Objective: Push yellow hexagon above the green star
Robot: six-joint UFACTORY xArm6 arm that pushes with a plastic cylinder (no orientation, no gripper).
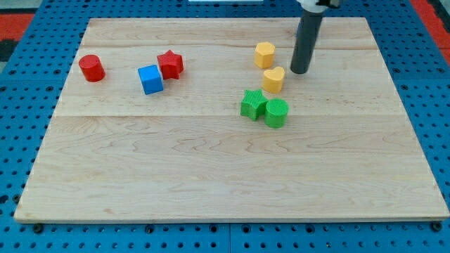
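My tip sits just right of the yellow heart, with the yellow hexagon up-left; there is no hand to open or close. The hexagon already lies above the green star, so I judge only a slight leftward nudge remains, clear of the heart.

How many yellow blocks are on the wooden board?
2: the yellow hexagon block at top centre-right, and the yellow heart-shaped block just below it, left of my tip. None looks hidden.

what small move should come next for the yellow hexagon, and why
Probably a short leftward nudge: my tip sits down-right of the yellow hexagon, which lies slightly right of the green star, with the yellow heart between them.
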